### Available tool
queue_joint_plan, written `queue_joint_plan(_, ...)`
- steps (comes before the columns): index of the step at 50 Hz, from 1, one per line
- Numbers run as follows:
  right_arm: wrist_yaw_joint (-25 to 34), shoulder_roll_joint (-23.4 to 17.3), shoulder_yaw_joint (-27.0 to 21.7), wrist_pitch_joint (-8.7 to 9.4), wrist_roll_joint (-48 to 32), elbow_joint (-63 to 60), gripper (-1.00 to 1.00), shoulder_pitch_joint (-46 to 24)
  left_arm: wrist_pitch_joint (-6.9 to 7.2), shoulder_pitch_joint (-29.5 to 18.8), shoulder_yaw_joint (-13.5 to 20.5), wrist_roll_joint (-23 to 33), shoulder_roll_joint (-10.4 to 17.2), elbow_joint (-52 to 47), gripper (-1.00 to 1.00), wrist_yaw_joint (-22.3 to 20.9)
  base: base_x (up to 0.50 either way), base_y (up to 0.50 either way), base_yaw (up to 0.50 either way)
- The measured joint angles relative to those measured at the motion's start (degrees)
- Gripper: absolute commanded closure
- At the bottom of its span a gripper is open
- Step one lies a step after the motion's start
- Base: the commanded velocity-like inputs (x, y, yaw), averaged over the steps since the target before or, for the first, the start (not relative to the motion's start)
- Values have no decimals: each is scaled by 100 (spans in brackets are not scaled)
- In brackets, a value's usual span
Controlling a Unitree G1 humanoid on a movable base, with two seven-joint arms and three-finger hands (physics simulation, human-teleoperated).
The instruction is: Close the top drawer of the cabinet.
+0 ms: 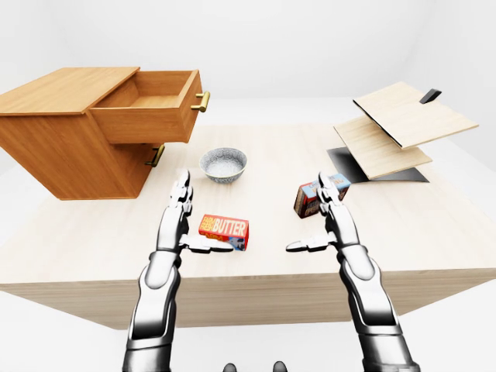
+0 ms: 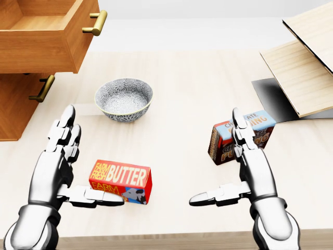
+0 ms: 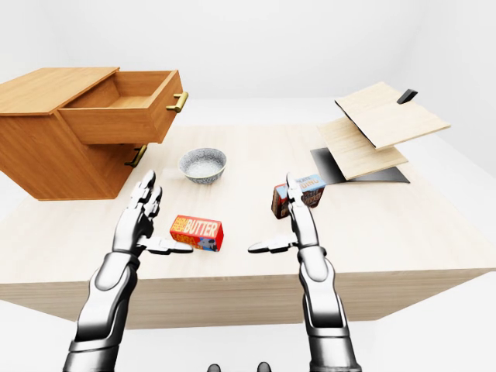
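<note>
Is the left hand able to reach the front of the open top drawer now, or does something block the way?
Probably yes. The left hand is open and holds nothing, and the top drawer stands up and to its left. The bowl and butter box lie to its right, off that path.

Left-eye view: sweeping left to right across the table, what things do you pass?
Cabinet with its open top drawer → bowl and butter box → pudding box → stacked wooden boards.

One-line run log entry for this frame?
top drawer: open | left hand: open, empty | right hand: open, empty | butter box: between hands
</note>
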Motion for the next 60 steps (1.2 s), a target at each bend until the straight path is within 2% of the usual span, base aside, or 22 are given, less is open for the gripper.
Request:
queue_joint_plan(13, 98, -140, -74, 33, -78, -99, -100, -611, 0, -744, 161, -69, 206, 176, -100, -141, 0, 0, 0)
queue_joint_plan(23, 159, -166, -41, 33, -203, -477, -100, -949, 0, -1110, 237, -219, 307, -318, -100, -57, 0, 0, 0)
queue_joint_plan(39, 258, -225, -73, 33, -229, -994, -100, -1241, 0, -1116, 258, -327, 323, -1079, -100, -84, 0, 0, 0)
queue_joint_plan(60, 412, -222, -64, 33, -257, -1269, -100, -1103, 0, -1084, 246, -262, 319, -1225, -100, -174, 28, 0, 0)
